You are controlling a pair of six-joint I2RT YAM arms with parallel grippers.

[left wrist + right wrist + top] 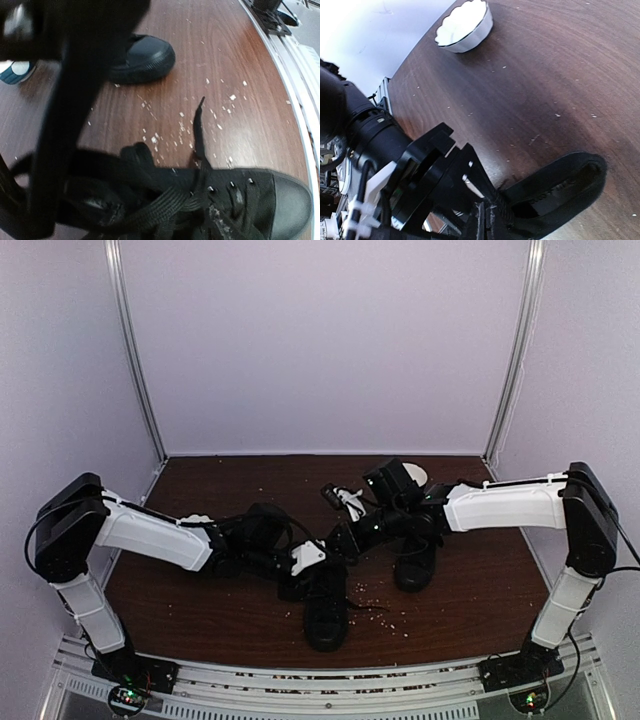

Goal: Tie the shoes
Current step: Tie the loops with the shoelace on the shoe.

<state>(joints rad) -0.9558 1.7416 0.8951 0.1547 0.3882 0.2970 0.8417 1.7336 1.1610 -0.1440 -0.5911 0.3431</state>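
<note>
Two black shoes lie on the brown table. The nearer shoe [326, 615] [260, 200] points at the front edge, with its laces loose and piled over the tongue. One lace end [198, 125] trails across the wood. The other shoe [415, 568] [145, 57] lies to the right, under my right arm. My left gripper [308, 562] hovers over the nearer shoe's laces; its jaws are lost in dark blur. My right gripper [350, 538] [492, 222] is just beside it with its fingertips pressed together. I cannot make out a lace between them.
A white scalloped bowl [465, 25] [417, 472] sits at the left, behind my left arm. Pale crumbs [385, 612] are scattered beside the nearer shoe. The metal rail [295, 75] marks the table's front edge. Purple walls close in the back and sides.
</note>
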